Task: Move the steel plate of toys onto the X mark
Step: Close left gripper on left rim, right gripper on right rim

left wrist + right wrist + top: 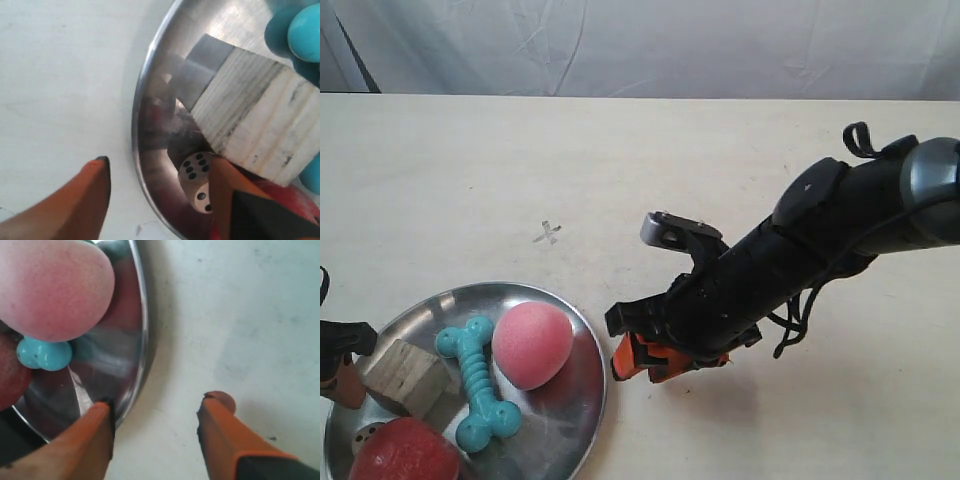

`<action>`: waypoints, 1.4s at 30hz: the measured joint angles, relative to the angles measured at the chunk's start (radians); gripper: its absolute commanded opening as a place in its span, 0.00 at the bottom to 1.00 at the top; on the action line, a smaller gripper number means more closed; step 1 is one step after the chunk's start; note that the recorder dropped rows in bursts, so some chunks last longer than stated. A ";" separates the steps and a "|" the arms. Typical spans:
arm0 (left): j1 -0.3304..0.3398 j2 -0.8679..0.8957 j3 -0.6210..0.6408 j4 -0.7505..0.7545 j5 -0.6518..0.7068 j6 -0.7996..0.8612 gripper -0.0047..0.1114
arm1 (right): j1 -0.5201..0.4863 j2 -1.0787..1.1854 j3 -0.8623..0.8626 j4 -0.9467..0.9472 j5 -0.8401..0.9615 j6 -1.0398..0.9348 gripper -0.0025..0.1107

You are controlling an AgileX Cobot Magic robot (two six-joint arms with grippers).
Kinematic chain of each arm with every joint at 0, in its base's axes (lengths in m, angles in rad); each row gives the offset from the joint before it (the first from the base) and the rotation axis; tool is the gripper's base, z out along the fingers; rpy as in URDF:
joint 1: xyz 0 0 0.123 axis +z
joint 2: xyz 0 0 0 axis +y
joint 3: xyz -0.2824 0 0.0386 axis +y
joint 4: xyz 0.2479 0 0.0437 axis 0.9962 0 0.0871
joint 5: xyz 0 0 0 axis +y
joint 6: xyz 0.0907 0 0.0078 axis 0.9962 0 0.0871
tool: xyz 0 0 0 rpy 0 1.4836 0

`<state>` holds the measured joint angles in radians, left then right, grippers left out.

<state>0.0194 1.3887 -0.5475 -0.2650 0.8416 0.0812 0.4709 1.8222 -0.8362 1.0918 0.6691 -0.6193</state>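
The steel plate (575,400) lies at the near left of the table and carries a pink ball (531,344), a teal bone toy (480,382), a wooden cube (405,374), a red ball (405,452) and a die (367,436). The X mark (549,233) is drawn on bare wood beyond the plate. My left gripper (160,162) is open across the plate's rim (137,125), one finger on the table side and one inside by the die (196,181) and cube (255,125). My right gripper (159,401) is open at the opposite rim (142,340), near the pink ball (50,285).
The pale wooden table (740,170) stretches back to a white cloth backdrop (650,45). The right arm (800,250) reaches in from the exterior view's right, lying low over the table beside the plate.
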 measured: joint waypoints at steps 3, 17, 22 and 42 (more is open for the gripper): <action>0.000 0.000 0.000 0.000 0.000 -0.010 0.50 | 0.016 0.019 -0.017 0.006 0.001 -0.002 0.47; 0.000 0.000 0.000 0.016 0.000 -0.040 0.50 | 0.018 0.102 -0.053 0.077 0.001 -0.053 0.47; 0.000 0.079 0.000 0.026 0.000 -0.040 0.50 | 0.018 0.106 -0.053 0.088 0.001 -0.072 0.47; 0.000 0.220 0.000 -0.071 -0.097 0.000 0.50 | 0.022 0.106 -0.053 0.092 -0.022 -0.082 0.47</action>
<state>0.0194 1.6085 -0.5476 -0.3363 0.7447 0.0817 0.4929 1.9278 -0.8897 1.1836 0.6467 -0.7011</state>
